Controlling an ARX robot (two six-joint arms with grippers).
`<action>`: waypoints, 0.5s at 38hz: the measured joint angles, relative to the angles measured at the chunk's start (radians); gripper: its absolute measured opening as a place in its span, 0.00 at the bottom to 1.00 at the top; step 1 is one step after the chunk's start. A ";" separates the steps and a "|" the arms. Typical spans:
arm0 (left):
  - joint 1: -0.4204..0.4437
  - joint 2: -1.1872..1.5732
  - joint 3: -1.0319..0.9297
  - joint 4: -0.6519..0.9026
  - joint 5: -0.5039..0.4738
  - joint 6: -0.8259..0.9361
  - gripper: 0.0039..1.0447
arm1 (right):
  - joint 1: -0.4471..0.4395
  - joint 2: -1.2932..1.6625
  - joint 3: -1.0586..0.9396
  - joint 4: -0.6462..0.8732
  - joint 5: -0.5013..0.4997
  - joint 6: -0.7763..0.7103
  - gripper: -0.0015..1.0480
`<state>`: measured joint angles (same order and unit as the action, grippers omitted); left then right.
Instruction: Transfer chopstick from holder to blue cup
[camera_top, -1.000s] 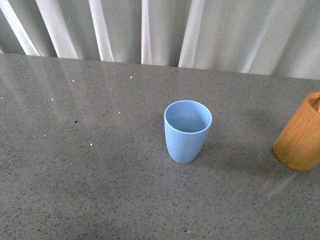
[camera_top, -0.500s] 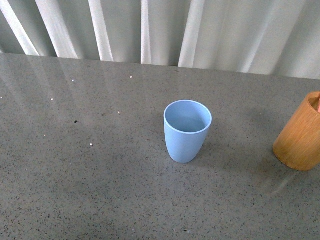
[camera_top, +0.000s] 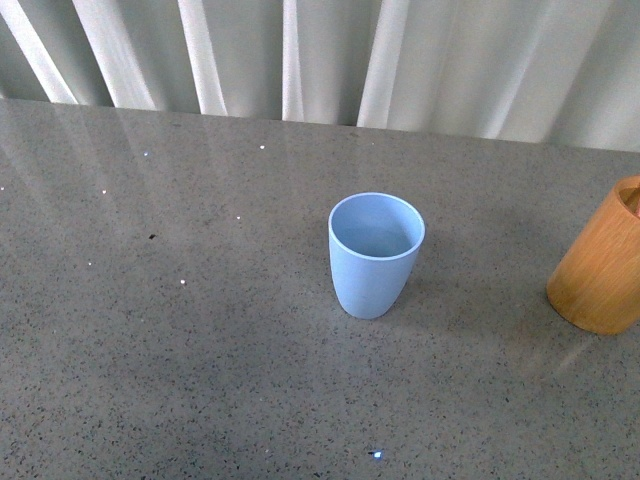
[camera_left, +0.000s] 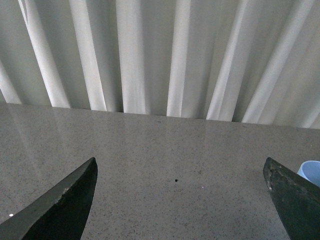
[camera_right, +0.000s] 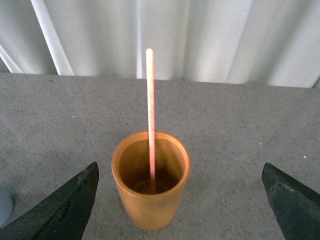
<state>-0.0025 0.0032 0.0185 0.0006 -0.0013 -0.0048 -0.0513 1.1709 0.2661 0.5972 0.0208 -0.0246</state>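
Gaping right fingers (camera_right: 60, 210), seemingly empty, facing holder (camera_right: 150, 200).

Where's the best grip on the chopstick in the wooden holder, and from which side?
Grip the chopstick on its bare shaft above the rim of the wooden holder. It stands nearly upright, so come level from the robot's side; the right gripper faces it, jaws open wide either side.
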 joint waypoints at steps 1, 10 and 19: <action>0.000 0.000 0.000 0.000 0.000 0.000 0.94 | 0.001 0.024 0.006 0.023 -0.006 0.005 0.90; 0.000 0.000 0.000 0.000 0.000 0.000 0.94 | 0.012 0.227 0.079 0.151 -0.005 0.048 0.90; 0.000 0.000 0.000 0.000 0.000 0.000 0.94 | -0.032 0.350 0.141 0.205 -0.006 0.078 0.90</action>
<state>-0.0025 0.0032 0.0185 0.0006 -0.0013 -0.0048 -0.0834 1.5208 0.4068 0.8021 0.0143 0.0532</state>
